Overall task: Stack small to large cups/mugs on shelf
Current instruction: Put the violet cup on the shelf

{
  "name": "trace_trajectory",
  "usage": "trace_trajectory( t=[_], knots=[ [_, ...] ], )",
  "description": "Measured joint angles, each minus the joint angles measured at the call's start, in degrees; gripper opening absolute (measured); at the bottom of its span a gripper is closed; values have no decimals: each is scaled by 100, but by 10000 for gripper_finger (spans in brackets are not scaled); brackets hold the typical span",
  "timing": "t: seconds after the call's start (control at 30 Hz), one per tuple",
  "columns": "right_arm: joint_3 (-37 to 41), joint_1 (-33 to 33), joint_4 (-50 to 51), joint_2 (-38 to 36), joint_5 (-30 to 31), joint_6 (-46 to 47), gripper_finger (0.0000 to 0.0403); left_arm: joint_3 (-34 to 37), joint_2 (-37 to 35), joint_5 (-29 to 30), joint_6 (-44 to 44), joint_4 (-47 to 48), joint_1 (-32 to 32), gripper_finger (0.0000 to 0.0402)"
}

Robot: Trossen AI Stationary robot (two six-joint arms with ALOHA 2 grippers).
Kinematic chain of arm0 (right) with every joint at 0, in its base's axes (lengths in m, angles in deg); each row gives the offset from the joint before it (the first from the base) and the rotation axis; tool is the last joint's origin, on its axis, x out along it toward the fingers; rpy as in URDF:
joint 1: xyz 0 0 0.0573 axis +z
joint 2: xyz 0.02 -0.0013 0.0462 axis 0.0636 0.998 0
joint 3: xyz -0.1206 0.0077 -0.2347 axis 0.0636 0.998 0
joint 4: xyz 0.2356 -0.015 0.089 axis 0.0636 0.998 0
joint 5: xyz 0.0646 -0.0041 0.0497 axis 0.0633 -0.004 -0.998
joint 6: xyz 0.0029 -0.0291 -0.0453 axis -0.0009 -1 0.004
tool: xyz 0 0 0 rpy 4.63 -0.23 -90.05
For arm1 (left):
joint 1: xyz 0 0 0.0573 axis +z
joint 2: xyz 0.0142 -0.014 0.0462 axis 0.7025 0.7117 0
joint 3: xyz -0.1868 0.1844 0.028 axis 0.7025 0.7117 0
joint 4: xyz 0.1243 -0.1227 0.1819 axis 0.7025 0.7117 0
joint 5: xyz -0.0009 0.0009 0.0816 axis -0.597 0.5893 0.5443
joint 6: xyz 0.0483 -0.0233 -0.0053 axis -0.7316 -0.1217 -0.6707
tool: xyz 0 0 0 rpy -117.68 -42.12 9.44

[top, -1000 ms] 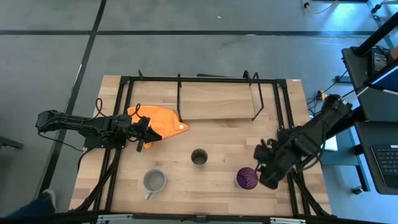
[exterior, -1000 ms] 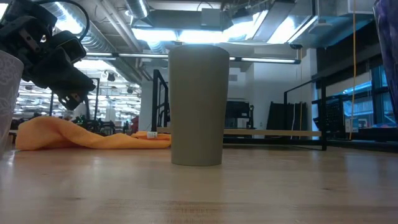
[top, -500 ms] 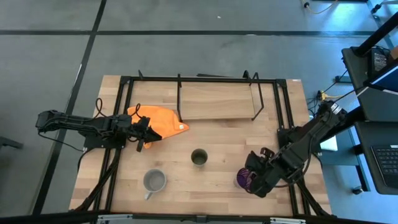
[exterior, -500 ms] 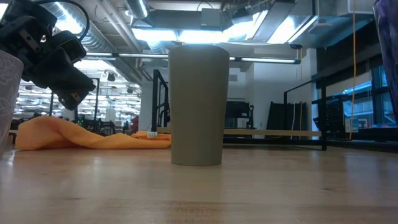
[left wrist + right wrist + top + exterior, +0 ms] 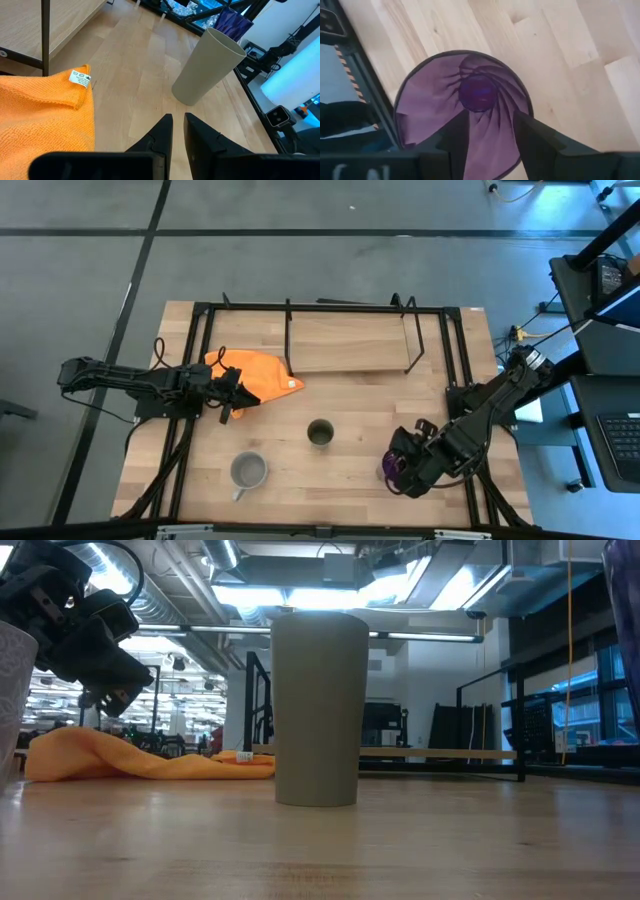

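Observation:
The purple ribbed cup [image 5: 384,470] stands upright near the table's front right. My right gripper [image 5: 402,462] is right above it, pointing down and open. In the right wrist view the gripper [image 5: 490,117] is over the cup's mouth [image 5: 435,95], and no touch shows. The olive-green cup [image 5: 320,432] stands upright mid-table. The grey mug [image 5: 248,471] stands at the front left. The light-wood shelf [image 5: 350,342] stands at the back. My left gripper [image 5: 236,396] is shut and hovers beside the orange cloth [image 5: 255,372].
Black wire legs and side frames [image 5: 412,340] edge the shelf. The black table frame [image 5: 455,355] runs along both sides. The olive cup [image 5: 207,67] stands ahead of my left gripper [image 5: 178,125], with bare wood between them.
My right gripper has moved toward the table's left and near edge, from beside the purple cup to right over its mouth. The left arm and the cups have kept still.

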Motion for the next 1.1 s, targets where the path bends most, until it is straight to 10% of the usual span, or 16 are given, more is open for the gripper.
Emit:
trace_trajectory(
  t=[0.47,1.1],
  knots=[
    [-878,-12,668,-27,754,-103,154,-1,0,-1,-1,0,1,41],
    [-415,-64,891,-26,-3,-97,154,-2,0,0,0,0,2,41]
  ],
)
